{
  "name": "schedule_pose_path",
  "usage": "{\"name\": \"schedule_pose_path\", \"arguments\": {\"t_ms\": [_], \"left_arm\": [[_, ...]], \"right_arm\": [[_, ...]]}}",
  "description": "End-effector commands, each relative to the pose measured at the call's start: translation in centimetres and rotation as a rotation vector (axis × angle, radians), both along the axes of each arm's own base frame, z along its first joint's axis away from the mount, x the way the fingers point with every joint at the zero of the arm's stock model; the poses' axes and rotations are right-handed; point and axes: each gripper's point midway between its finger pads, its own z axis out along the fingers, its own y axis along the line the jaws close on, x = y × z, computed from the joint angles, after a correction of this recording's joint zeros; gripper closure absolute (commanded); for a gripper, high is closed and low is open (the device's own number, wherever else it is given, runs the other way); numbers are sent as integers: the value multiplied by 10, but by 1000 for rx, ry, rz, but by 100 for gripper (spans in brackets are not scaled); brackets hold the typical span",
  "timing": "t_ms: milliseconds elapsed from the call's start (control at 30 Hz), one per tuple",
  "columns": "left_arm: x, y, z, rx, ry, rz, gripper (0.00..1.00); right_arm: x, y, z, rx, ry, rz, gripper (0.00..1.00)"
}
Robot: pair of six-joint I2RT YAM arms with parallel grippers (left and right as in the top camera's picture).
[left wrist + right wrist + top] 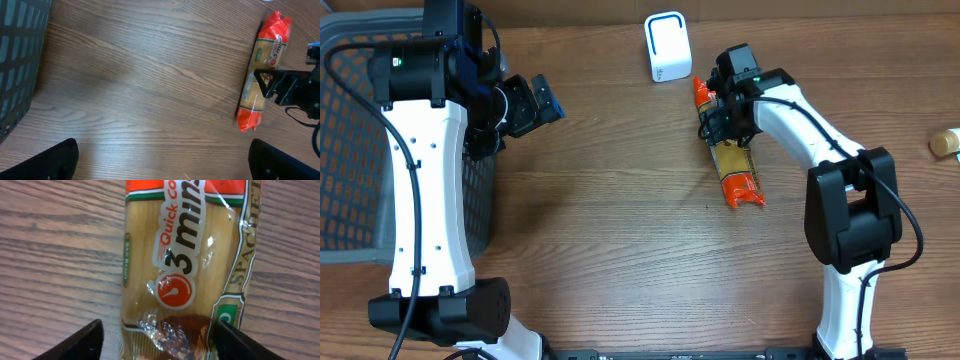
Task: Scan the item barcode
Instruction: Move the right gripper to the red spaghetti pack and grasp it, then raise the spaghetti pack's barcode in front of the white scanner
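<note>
We see the right arm folded up from its base at the near right edge of the wooden table (620,230), elbow bent and forearm angled in toward the far middle, so that the right gripper (723,128) hangs nose-down over the upper half of the spaghetti packet (738,175). The packet lies flat on the wood just in front of the white scanner (667,47), orange ends fore and aft, printed face up. In the right wrist view the fingers (80,342) stand one on each side of the packet, parted and not clamped – bare wood shows between one finger and the wrapper. The left arm stands tall along the left side, beside the dark mesh basket (350,150), with its wrist turned inward and the left gripper (542,100) pointing toward the table's middle, well apart from the packet – its jaws are spread wide and carry nothing.
</note>
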Motion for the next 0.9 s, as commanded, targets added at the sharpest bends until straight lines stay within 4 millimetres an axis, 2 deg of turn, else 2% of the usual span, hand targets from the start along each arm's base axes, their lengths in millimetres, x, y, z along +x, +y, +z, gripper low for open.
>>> {"name": "schedule_pose_path", "arguments": {"t_ms": [0,100,167,233,267,333,367,433,533,633,733,800,833,867], "left_arm": [[0,-1,0,10,-5,-23,0],[0,-1,0,10,-5,-23,0],[0,-1,0,10,-5,-23,0],[0,-1,0,10,-5,-23,0],[0,-1,0,10,-5,-23,1],[0,-1,0,11,-5,-23,0],[0,-1,0,10,-5,-23,0],[0,-1,0,10,-5,-23,0],[0,-1,0,10,-5,-23,0],[0,-1,0,10,-5,-23,0],[0,-1,0,10,-5,-23,0],[0,-1,0,10,-5,-23,0],[0,-1,0,10,-5,-23,0],[0,-1,0,11,-6,-23,1]], "right_arm": [[-7,-2,-31,-55,52,-30,30],[-8,-6,-47,-73,75,-56,31],[-10,-7,-52,-78,88,-61,38],[-10,-8,-53,-84,87,-69,56],[-8,-12,-53,-99,78,-99,71],[-6,-17,-51,-119,65,-140,92],[-5,-17,-49,-118,62,-149,96],[-2,-16,-42,-112,54,-151,96],[4,-15,-12,-96,26,-162,96],[7,-7,38,19,21,-163,96],[-7,10,101,256,81,-26,96],[-20,24,131,435,131,59,96],[-24,27,139,487,143,82,96],[-33,34,158,621,169,136,96]]}}
